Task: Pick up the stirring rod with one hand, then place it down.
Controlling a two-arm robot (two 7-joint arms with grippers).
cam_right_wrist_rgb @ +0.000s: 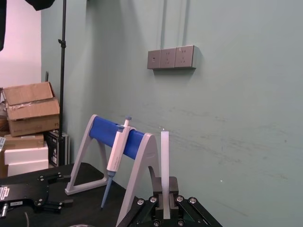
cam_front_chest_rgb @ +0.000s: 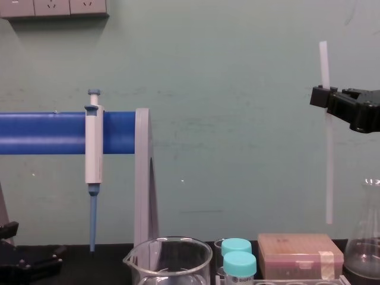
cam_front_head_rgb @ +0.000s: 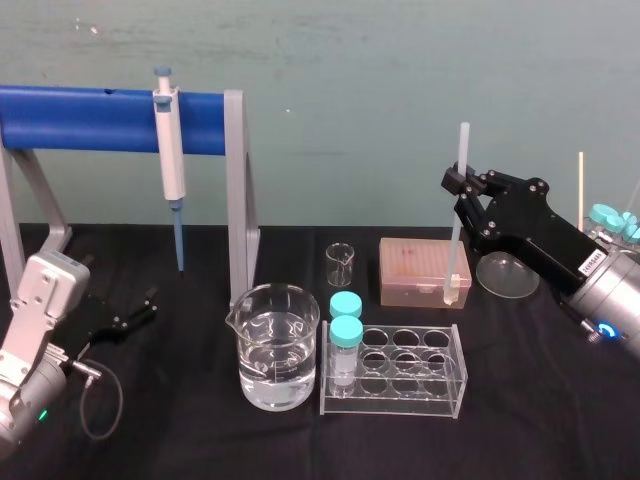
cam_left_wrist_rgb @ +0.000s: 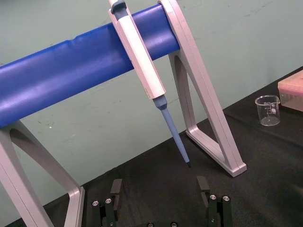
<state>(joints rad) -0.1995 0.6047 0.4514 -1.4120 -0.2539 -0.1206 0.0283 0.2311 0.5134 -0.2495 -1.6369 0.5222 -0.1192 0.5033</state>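
Black blocky-fingered right gripper [cam_front_head_rgb: 461, 186] is clamped on the long, thin translucent white stirring rod [cam_front_head_rgb: 455, 240], approx. a third down from its top. Rod is upright, held in the air over the right side of the black-covered table [cam_front_head_rgb: 540, 410]. Its lower end hangs above the pink plastic tip box [cam_front_chest_rgb: 297, 252], w/ a gap in chest view. Black left gripper [cam_left_wrist_rgb: 159, 189] sits low at far left, nr the grey-legged blue-bar stand [cam_left_wrist_rgb: 71, 75], fingers spread, nothing btwn them. White-and-blue pipette [cam_front_head_rgb: 170, 150] hangs on the bar.
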